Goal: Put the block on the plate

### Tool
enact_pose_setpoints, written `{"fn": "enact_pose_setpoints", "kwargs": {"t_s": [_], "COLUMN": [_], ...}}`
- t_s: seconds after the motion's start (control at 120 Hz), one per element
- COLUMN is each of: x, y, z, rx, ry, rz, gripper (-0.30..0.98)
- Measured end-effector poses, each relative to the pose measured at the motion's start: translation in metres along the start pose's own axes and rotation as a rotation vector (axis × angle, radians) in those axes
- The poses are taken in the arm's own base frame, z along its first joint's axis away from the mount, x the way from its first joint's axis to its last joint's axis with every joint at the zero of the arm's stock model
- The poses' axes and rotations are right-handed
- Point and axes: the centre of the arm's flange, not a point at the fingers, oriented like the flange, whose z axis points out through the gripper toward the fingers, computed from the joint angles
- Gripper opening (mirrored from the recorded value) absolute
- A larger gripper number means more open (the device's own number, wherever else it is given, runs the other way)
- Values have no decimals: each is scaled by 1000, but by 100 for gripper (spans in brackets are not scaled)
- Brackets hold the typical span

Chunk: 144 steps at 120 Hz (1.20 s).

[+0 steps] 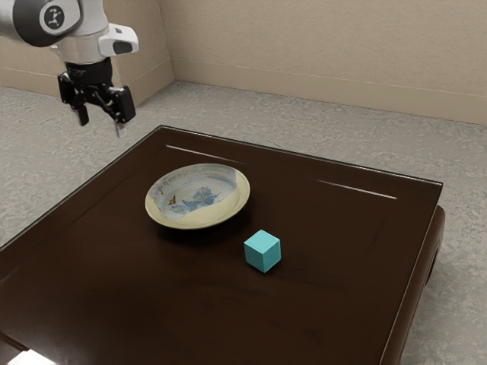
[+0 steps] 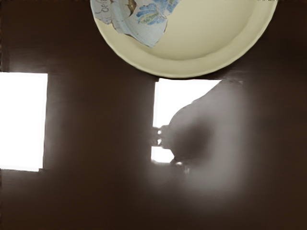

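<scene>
Gripper [image 1: 101,122]: found released, its two black fingers standing apart with open air between them, pointing downward. It hangs in the exterior view's upper left, above the level of the tabletop and well apart from the block. Block [image 1: 262,252]: a turquoise cube, resting flat on the dark brown table [image 1: 152,304], near the plate but not touching it. It sits toward the exterior view's right of the plate and closer to that camera, with one upright edge turned toward the camera. Plate [image 1: 225,210]: round and shallow, cream at the rim, with a blue flower design on a greyish ground inside; it lies on the table, its upper surface bare. In the wrist view, part of the plate's cream rim and flowered interior is visible, along with glossy tabletop carrying bright white patches.
</scene>
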Motion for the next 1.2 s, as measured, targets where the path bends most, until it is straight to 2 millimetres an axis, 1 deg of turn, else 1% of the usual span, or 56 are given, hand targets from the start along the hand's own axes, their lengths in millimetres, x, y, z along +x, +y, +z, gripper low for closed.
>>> {"fn": "enact_pose_setpoints", "kwargs": {"t_s": [0.133, 0.2, 0.283, 0.342, 0.433, 0.492, 0.55, 0.608, 0.658, 0.733, 0.808, 0.933, 1.033, 1.083, 1.2], "x": [3, 13, 31, 39, 49, 60, 67, 70, 72, 77, 85, 109, 128, 132, 139], "y": [2, 16, 34, 53, 86, 108, 135, 167, 190, 213, 227, 243, 257, 261, 263], "z": [1, 20, 53, 84, 118, 142, 163, 183, 198, 221, 242, 270, 282, 286, 304], "rx": [9, 20, 37, 31, -7, -20, -31, -45, -55, -68, -75, -87, -101, -106, -109], "ry": [15, -11, -63, -116, -158, -166, -164, -166, -162, -157, -151, -111, -75, -64, -57], "rz": [-11, 6, 26, 48, 77, 98, 124, 151, 168, 173, 167, 154, 151, 150, 139], "gripper": [69, 69, 69, 69, 69, 69, 69, 69, 69, 69, 69, 69, 69, 69, 69]}}
